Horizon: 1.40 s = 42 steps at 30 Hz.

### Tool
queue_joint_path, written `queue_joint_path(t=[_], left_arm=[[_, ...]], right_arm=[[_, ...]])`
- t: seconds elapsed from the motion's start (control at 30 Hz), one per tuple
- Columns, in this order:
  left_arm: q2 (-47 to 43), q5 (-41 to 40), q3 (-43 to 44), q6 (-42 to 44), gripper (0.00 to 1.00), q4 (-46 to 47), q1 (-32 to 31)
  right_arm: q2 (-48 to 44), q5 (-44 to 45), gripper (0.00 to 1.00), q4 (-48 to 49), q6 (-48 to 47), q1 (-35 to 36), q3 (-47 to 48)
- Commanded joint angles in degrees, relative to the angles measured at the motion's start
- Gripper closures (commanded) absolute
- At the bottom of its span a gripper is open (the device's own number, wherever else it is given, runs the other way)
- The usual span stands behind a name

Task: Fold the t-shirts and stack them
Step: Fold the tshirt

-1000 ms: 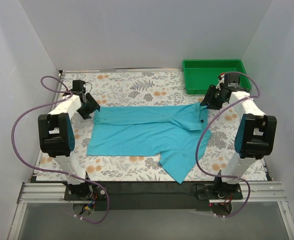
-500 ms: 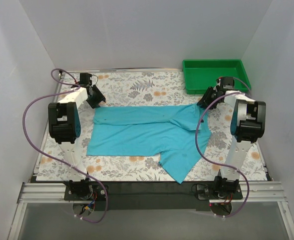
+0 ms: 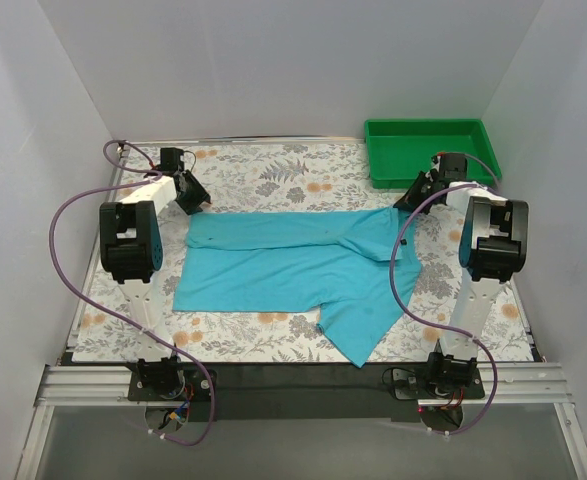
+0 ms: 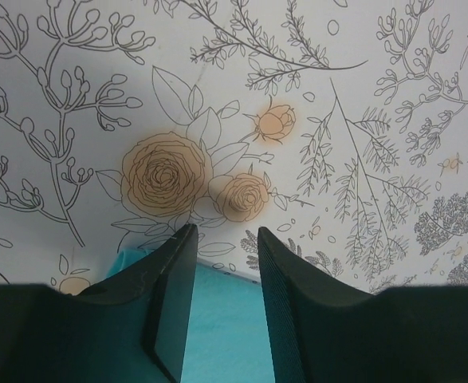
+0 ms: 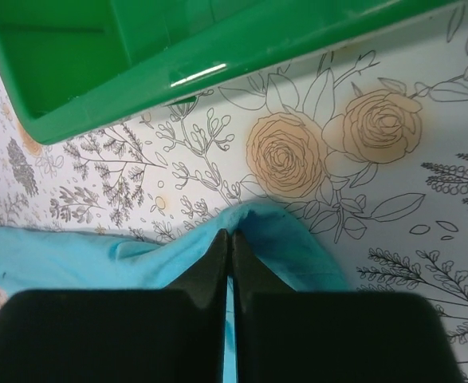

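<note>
The turquoise t-shirt [image 3: 293, 265] lies spread across the floral table, with one part folded over at its right and a flap reaching the near edge. My left gripper [image 3: 195, 198] is open just beyond the shirt's far left corner. In the left wrist view the shirt [image 4: 218, 335] shows between and beneath the parted fingers of the left gripper [image 4: 226, 239]. My right gripper [image 3: 410, 200] is at the shirt's far right corner. In the right wrist view the right gripper [image 5: 231, 235] is shut, pinching a raised fold of the shirt [image 5: 297, 239].
A green plastic tray [image 3: 428, 150] stands at the back right, just beyond my right gripper; its rim [image 5: 138, 100] shows in the right wrist view. White walls close in the table on three sides. Purple cables loop beside both arms.
Both arms have stretched out toward the back of the table. My left gripper moved back off the shirt's left corner. My right gripper shifted slightly back at the right corner.
</note>
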Motion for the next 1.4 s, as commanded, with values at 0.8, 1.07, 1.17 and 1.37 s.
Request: queue_joint_path(t=[0.8,1.07,1.17,1.37], left_arm=[[-6.2,-1.9,-3.2,-0.6,0.46,1.5,-1.7],[-8.1,-1.5,-4.4,0.7,0.54,2.2,-5.6],[-5.4,-2.0,-3.0,0.5,0.6,2.2,-6.2],[-0.6,-5.5,-1.6,-0.4,0.65,2.0,-6.5]], right_arm=[[1.2,-1.9,0.71,1.9,-3.7,-7.0,4.8],[1.6,-2.5,0.75,1.8,-5.0,-7.0,3.3],[2.1,-2.4,0.81,1.8,-5.2,-6.9,3.4],[2.4,-1.6,0.92,1.7,-6.1,-7.1,3.6]])
